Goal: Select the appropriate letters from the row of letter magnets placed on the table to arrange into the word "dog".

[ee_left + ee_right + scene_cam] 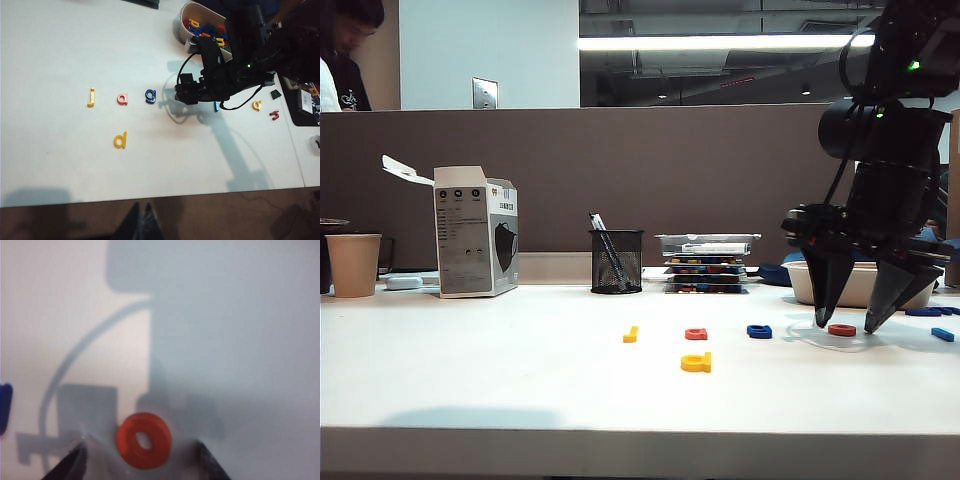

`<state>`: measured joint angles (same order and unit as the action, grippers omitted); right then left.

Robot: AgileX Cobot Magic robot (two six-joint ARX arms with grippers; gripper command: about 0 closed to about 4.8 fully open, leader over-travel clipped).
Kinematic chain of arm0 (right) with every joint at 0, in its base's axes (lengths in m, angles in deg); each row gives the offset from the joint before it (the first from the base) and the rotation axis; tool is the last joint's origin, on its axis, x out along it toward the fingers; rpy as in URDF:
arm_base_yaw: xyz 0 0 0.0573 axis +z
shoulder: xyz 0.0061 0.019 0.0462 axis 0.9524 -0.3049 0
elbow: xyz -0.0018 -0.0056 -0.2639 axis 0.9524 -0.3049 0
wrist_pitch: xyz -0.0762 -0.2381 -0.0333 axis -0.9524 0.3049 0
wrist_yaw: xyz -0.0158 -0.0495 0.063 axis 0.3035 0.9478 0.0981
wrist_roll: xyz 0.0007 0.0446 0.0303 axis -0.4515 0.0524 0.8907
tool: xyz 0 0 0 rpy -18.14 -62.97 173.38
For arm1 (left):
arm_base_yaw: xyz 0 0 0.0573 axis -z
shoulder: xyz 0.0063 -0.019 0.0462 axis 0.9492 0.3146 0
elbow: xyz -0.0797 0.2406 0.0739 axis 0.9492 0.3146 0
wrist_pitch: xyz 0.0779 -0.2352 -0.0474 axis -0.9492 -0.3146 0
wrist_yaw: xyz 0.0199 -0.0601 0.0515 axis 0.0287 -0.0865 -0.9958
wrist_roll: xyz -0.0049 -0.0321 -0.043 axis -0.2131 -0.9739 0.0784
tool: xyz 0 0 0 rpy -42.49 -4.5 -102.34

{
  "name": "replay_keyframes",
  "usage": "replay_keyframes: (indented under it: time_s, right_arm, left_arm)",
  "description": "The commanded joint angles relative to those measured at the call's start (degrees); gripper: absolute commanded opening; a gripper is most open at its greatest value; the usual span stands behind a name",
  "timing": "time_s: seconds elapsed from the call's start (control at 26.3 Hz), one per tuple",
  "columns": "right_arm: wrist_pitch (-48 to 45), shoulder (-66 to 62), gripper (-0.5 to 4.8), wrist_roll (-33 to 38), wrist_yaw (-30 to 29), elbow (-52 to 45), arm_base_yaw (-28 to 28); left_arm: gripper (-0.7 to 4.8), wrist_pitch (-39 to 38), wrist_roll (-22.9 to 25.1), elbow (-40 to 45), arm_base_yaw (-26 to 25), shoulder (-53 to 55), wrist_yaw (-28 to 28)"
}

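White table [470,380], right hand [847,325] spread, left unseen.

On the white table [60,45] three letters lie in a short row: a thin yellow stick-like letter [91,97], a squarish pink-red letter [122,99] and a dark blue "g" [150,95]. A yellow "d" [120,140] lies apart from this row, alone. The black right arm reaches over the table, and its right gripper [181,94] is just beside the "g"; how its jaws stand cannot be seen here. Behind the arm stands a cream tray [179,22] with many coloured letters. A few loose letters [257,105] lie beyond the arm.
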<state>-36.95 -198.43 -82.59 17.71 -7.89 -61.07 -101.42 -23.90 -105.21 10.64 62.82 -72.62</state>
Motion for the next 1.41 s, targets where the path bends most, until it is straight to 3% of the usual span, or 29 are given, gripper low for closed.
replay_keyframes:
  time_s: [0.04, 0.15, 0.19, 0.27, 1.29, 1.41]
  right_arm:
    - [0.13, -0.92, 2.7, -0.48, 0.2, -0.02, 0.5]
    - [0.22, -1.6, 2.61, -0.46, 0.35, -0.02, 0.68]
    - [0.35, -1.66, 2.19, -0.46, 0.35, -0.02, 0.68]
    - [0.57, -1.66, 1.98, -0.46, 0.33, -0.02, 0.68]
    - [3.34, -1.66, 1.97, -0.48, 2.91, 0.0, 0.74]
    - [3.04, -1.66, 1.58, -0.48, 2.89, 0.0, 0.74]
  left_arm:
    - [-0.05, 0.13, 0.04, -0.07, 0.09, -0.13, -0.39]
    - [-0.05, 0.13, 0.04, -0.07, 0.09, -0.13, -0.39]
    - [-0.05, 0.13, 0.04, -0.07, 0.09, -0.13, -0.39]
    - [-0.05, 0.11, 0.04, -0.07, 0.09, -0.13, -0.39]
    - [-0.05, 0.13, 0.04, -0.07, 0.09, -0.13, -0.39]
    - [-0.05, 0.13, 0.04, -0.07, 0.09, -0.13, -0.37]
